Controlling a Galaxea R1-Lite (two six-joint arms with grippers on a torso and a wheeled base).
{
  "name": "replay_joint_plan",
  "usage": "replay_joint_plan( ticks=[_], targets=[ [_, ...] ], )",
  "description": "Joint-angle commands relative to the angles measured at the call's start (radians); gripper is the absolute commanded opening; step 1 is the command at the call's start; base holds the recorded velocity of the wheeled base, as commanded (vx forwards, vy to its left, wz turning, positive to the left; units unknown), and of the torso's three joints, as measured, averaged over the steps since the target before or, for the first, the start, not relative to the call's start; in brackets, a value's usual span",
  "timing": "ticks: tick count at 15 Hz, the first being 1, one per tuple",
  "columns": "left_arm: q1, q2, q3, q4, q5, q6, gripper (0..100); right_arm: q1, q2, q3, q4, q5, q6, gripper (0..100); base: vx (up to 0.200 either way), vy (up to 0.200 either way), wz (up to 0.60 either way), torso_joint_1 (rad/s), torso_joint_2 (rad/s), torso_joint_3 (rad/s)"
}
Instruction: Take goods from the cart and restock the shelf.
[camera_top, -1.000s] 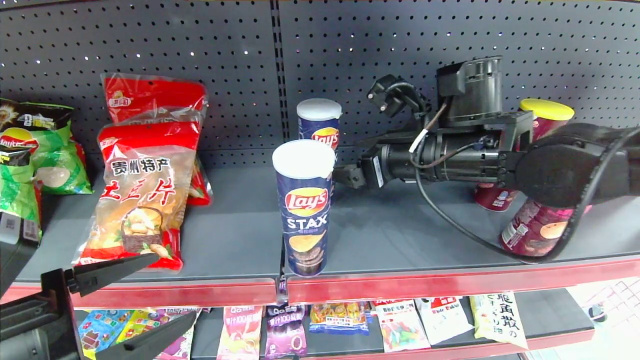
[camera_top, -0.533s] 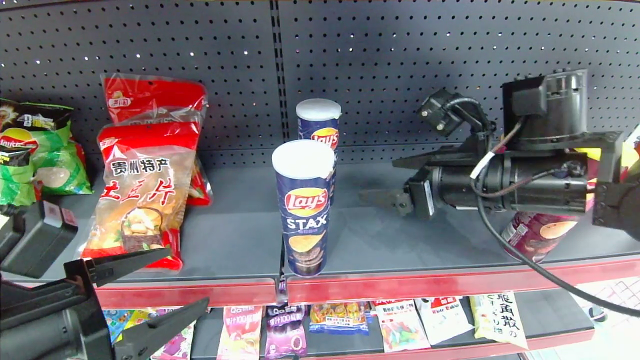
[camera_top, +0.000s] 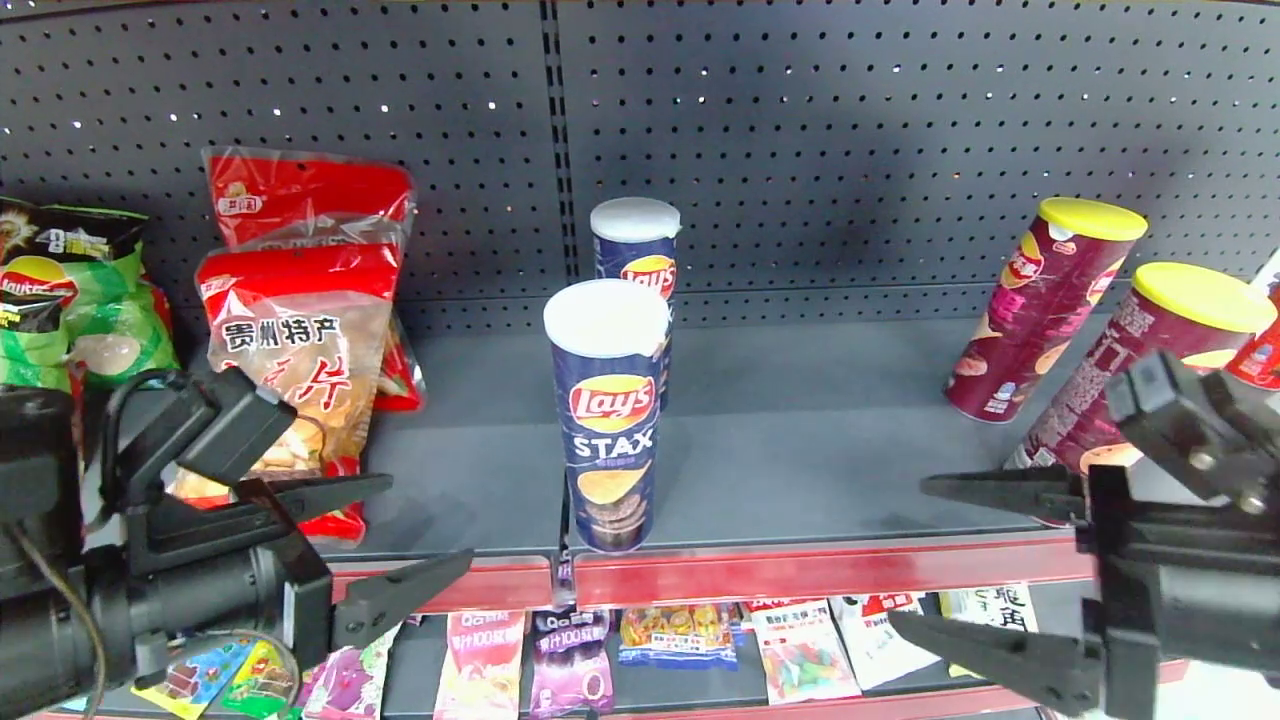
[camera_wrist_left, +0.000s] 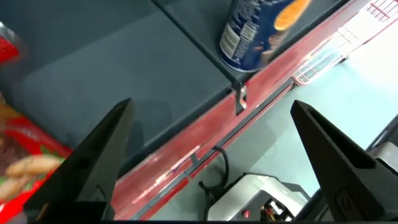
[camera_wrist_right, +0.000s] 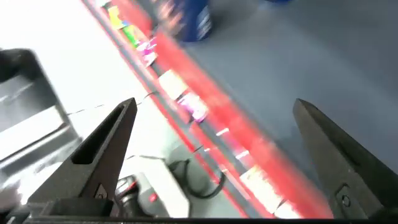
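Nearest you, your left gripper (camera_top: 428, 523) and right gripper (camera_top: 910, 553) both hang released and empty, just in front of the red front edge of the shelf (camera_top: 800, 566). Just behind that edge a blue chip can (camera_top: 607, 420) stands upright, with a second blue can (camera_top: 637, 245) right behind it. Red snack bags (camera_top: 290, 370) sit to the left and maroon cans (camera_top: 1040, 300) to the right.

In the head view, two red potato-slice bags (camera_top: 290, 350) stand one behind the other at nine o'clock on the shelf (camera_top: 800, 450). Green chip bags (camera_top: 70, 300) sit just beside them, farther out. Two maroon, yellow-lidded cans (camera_top: 1030, 310) lean at three o'clock. Small candy packets (camera_top: 675, 635) line the lower tier at six o'clock. A dark pegboard (camera_top: 850, 120) spans twelve o'clock.
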Motion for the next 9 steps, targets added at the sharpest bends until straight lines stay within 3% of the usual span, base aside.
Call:
replay_joint_plan(
  ticks=[1,3,6,9],
  targets=[
    [-0.004,0.129,-0.033,-0.018,0.013,0.000,100,-0.012,-0.187,0.109,0.002,-0.011,0.014,100,0.000,0.000,0.00,0.000,0.00,0.000],
    [-0.006,0.163,-0.048,-0.018,0.015,0.003,100,-0.053,-0.204,0.109,0.001,-0.065,0.029,100,0.000,0.000,0.00,0.000,0.00,0.000],
    [-0.007,0.233,-0.087,-0.018,0.019,0.052,100,-0.095,-0.238,0.107,0.001,-0.072,0.062,100,0.000,0.000,0.00,0.000,0.00,0.000],
    [-0.029,0.295,-0.142,-0.018,0.021,0.052,100,-0.105,-0.250,0.109,0.002,-0.074,0.066,100,0.000,0.000,0.00,0.000,0.00,0.000]
  ],
)
